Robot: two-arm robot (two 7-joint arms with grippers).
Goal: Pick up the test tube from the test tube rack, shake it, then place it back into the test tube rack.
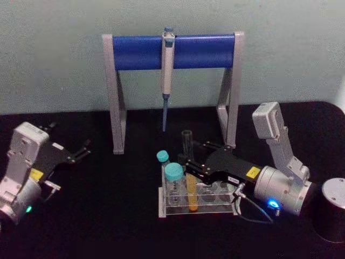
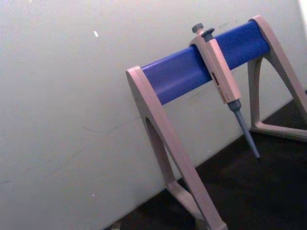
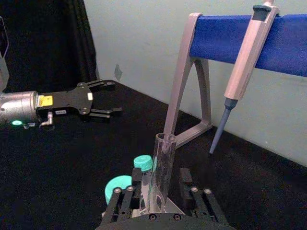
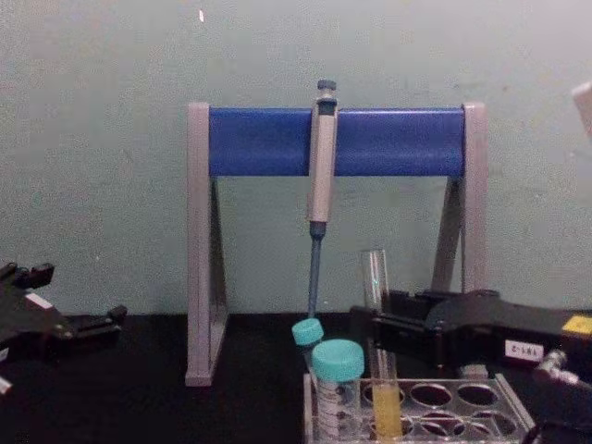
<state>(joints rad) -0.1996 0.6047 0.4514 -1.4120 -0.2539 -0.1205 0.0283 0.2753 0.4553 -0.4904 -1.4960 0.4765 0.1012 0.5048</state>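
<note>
While the tube [image 1: 192,198] stands upright in the rack [image 1: 202,212], yellow liquid in its lower part, I see my right claw [image 1: 187,162] reaching in from the right at mid-height. In the right wrist view its fingers [image 3: 136,179] sit one on each side of the glass with a slim gap on both sides, so it is narrow but not clamped. The tube sits toward the rack's left end, just beside two capped tubes [image 1: 174,174]. My left claw [image 1: 82,151] rests wide open over the table, well apart at the left. Behind the rack, a pipette [image 1: 167,70] hangs on the stand [image 1: 140,51].
</note>
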